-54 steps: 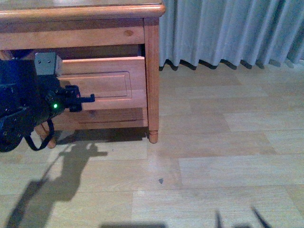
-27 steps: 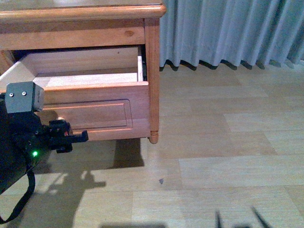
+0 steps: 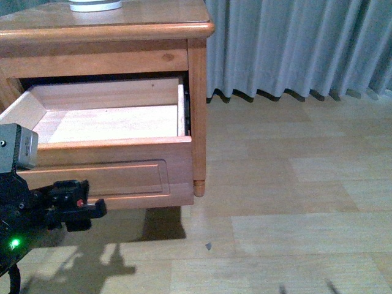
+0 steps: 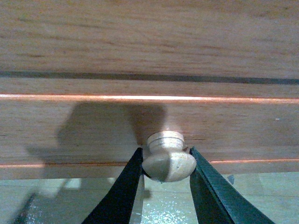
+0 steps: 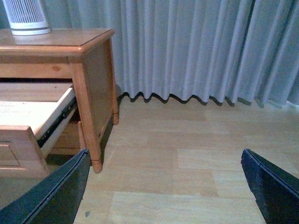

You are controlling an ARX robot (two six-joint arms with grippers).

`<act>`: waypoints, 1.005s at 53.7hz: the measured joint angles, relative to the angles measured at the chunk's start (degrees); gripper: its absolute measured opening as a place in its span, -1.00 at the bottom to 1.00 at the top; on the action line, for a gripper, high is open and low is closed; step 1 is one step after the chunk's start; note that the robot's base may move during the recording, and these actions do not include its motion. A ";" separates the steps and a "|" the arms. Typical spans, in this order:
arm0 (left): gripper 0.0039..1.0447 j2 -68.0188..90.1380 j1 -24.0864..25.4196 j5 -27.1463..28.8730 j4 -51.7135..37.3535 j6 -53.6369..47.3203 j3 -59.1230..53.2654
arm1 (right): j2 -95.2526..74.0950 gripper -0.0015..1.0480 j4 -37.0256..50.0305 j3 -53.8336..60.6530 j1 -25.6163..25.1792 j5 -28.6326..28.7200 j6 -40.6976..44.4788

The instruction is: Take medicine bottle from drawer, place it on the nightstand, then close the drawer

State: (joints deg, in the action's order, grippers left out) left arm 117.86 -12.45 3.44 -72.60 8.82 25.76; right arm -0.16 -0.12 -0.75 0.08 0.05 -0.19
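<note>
Further out of the reddish-brown wooden nightstand (image 3: pixel 122 27), the taller panelled drawer (image 3: pixel 110 177) is sliding. The left gripper (image 4: pixel 165 155) is pinching its round wooden knob (image 4: pixel 169 165); the right gripper (image 5: pixel 166 156) is hanging spread wide.

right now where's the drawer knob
In the left wrist view the knob is pinched in the left gripper, on the front of the open drawer.

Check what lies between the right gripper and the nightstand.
Only bare wooden floor between the right gripper and the nightstand, as the right wrist view shows.
</note>
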 joint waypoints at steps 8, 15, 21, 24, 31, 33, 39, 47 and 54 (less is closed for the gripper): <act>0.42 -1.55 -0.57 -0.11 0.74 1.31 -3.39 | 0.00 0.87 0.00 -0.02 0.00 -0.04 -0.02; 0.86 -5.77 0.72 -0.09 2.84 1.90 -7.80 | 0.00 0.87 0.00 0.00 0.00 -0.02 0.00; 0.86 -13.81 2.19 -1.49 8.24 2.49 -11.10 | 0.00 0.87 0.00 -0.02 0.00 -0.02 0.00; 0.88 -20.74 3.13 -2.54 13.33 2.80 -12.90 | 0.00 0.87 0.00 0.00 0.02 -0.02 0.00; 0.88 -40.70 4.00 -5.11 29.27 3.13 -14.47 | 0.00 0.87 0.00 -0.02 0.00 -0.02 0.00; 0.88 -45.72 3.98 -5.55 33.38 3.28 -14.49 | 0.00 0.87 0.00 -0.02 0.00 -0.02 -0.02; 0.88 -64.59 3.56 -7.28 48.59 3.43 -14.49 | 0.00 0.87 0.00 -0.02 0.00 -0.02 0.00; 0.53 -88.76 -0.48 6.23 56.02 -2.93 -18.08 | 0.00 0.87 0.00 -0.02 0.00 -0.04 -0.02; 0.09 -97.79 1.57 7.02 58.05 -6.47 -19.98 | 0.00 0.87 0.00 -0.02 0.00 0.00 0.00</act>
State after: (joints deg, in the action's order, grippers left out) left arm 20.08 -10.87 10.46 -14.55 2.35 5.78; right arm -0.16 -0.12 -0.78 0.08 0.05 -0.19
